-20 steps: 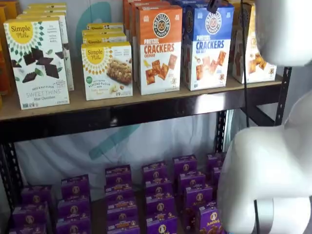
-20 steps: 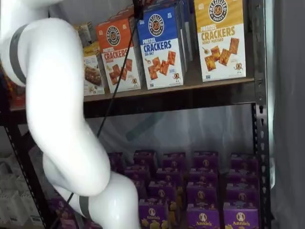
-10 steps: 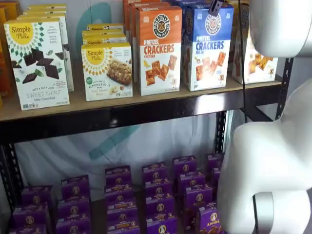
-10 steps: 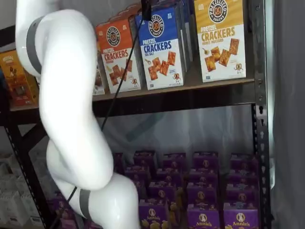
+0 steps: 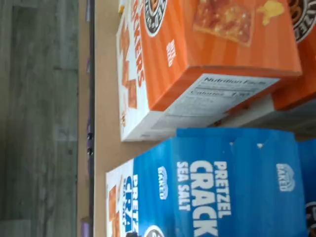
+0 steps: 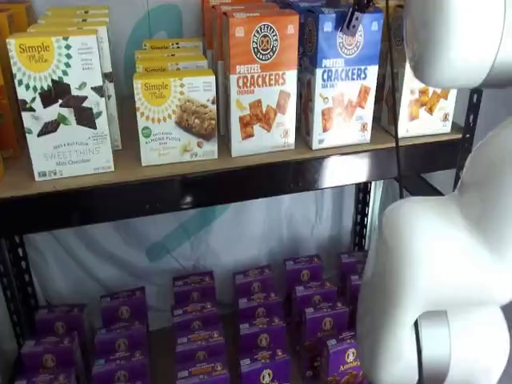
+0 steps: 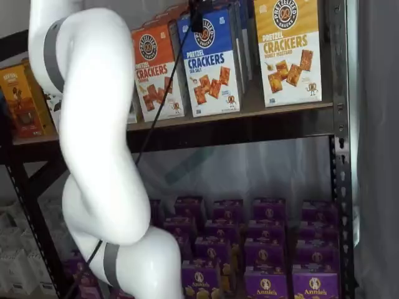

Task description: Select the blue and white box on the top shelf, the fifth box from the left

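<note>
Left flank: orange-topped cracker box [image 6: 259,80] just beside the blue and white box [image 6: 342,76], thin gap.
Right flank: wider gap before yellow-topped cracker box [image 7: 288,51].
Front: top shelf [image 6: 240,182] edge bare.

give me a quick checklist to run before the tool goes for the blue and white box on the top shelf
1. Target found: the blue and white box stands upright at the front of the top shelf, ok.
2. Tool lined up: black fingers hang at the box's upper front, ok.
3. Tool open: no gap visible between fingers, cannot tell.
4. Neighbour clearance: orange box stands close beside it, gap narrow, cannot tell.
5. Cable clear: it hangs along the box's edge, cannot tell.
</note>
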Tool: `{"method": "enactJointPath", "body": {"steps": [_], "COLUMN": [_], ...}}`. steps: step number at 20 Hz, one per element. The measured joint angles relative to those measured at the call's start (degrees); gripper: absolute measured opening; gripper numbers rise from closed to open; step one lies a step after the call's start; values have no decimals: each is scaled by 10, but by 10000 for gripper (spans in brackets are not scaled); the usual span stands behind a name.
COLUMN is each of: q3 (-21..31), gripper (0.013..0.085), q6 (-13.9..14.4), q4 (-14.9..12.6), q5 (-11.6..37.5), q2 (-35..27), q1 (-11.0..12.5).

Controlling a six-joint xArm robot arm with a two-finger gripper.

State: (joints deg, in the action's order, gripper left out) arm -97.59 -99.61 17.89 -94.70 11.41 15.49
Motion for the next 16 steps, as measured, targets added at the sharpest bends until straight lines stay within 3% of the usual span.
{"method": "enactJointPath", "body": {"steps": [16], "q3": [-14], "gripper": [850], "q6": [3], "q4": [-66], "q5": [-40], "q2": [-24], "q1": [-26]}}
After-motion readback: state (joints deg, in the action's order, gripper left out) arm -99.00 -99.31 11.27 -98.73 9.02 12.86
